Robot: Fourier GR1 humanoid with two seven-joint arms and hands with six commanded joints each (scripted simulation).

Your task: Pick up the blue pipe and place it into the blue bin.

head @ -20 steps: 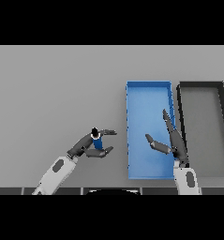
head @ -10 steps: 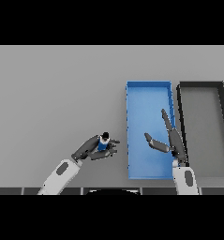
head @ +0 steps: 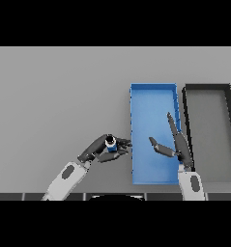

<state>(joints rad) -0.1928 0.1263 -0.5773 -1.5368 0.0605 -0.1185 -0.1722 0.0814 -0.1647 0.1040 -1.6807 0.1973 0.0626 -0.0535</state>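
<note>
My left hand sits over the grey table, just left of the blue bin. Its fingers and thumb are curled round the blue pipe, which shows as a short blue cylinder with a dark, pale-ringed end facing up toward the head view. The pipe lies within the grasp: the palm and fingers are on its left side, and dark fingertips reach past it to the right and below. The pipe is outside the bin, near the bin's left wall but apart from it. Whether the pipe is resting on the table or lifted clear I cannot tell from this 1 view.

My right hand shows over the lower right part of the blue bin, its forearm entering from the lower edge. Its fingers are straight and point up along the bin's right wall; the thumb is spread out to the left over the bin floor. It holds nothing and is well apart from the pipe.

The blue bin is a long rectangle, with its long sides running away from me. Just beside it on the right stands a dark bin of like shape with a grey floor. The 2 bins stand side by side with a narrow strip of table between them.
</note>
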